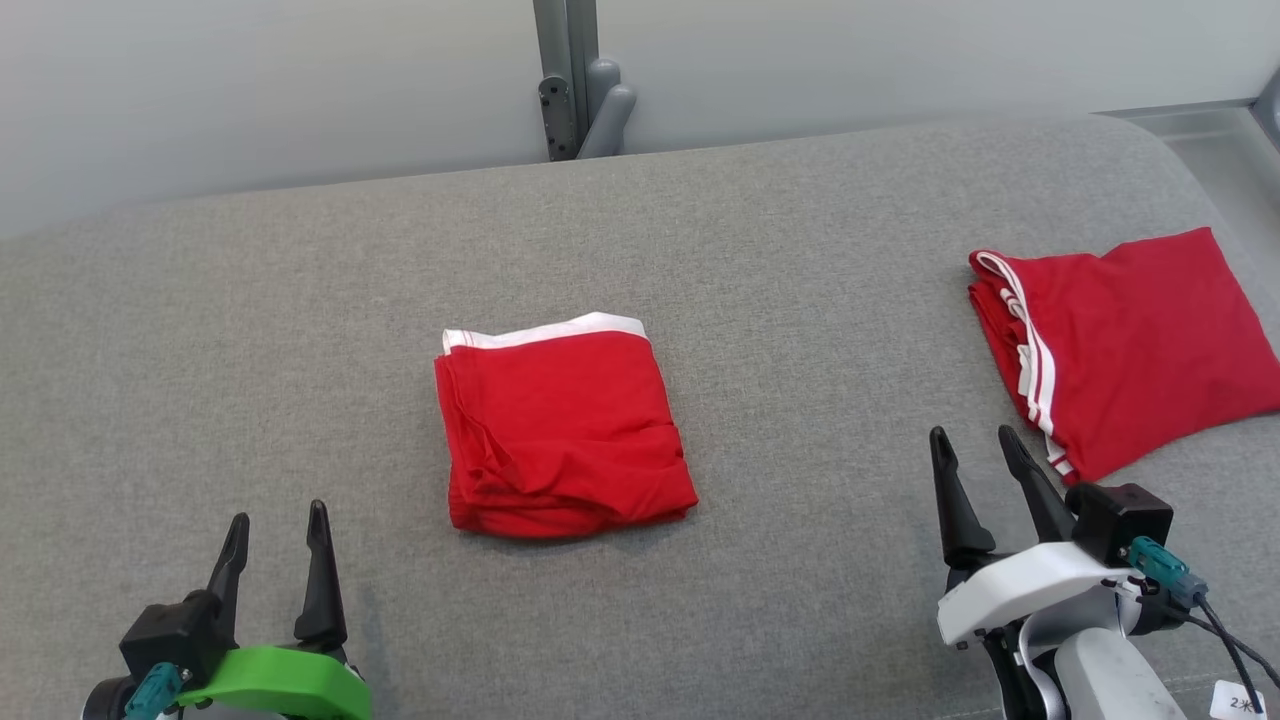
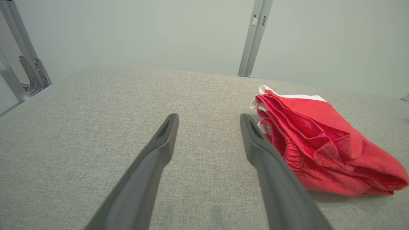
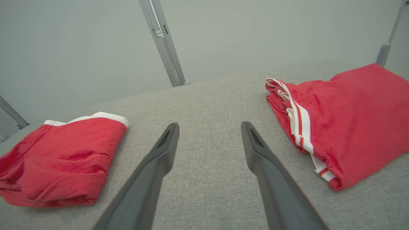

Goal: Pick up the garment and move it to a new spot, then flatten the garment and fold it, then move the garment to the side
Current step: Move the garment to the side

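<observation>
Folded red garment [image 1: 565, 435] centred on grey cushion [image 1: 300, 300], striped red cloth [image 1: 1130, 345] at right, left gripper [image 1: 279, 514] and right gripper [image 1: 971, 433] spread wide, empty.

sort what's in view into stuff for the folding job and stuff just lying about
For the job:
centre garment, folded, red with a white band
left gripper and right gripper, both open and empty

Lying about:
striped garment at the right, folded, probably already done
grey cushion underneath
metal post behind

text | white tag [image 1: 1238, 702] | reads "2", rest illegible
</observation>
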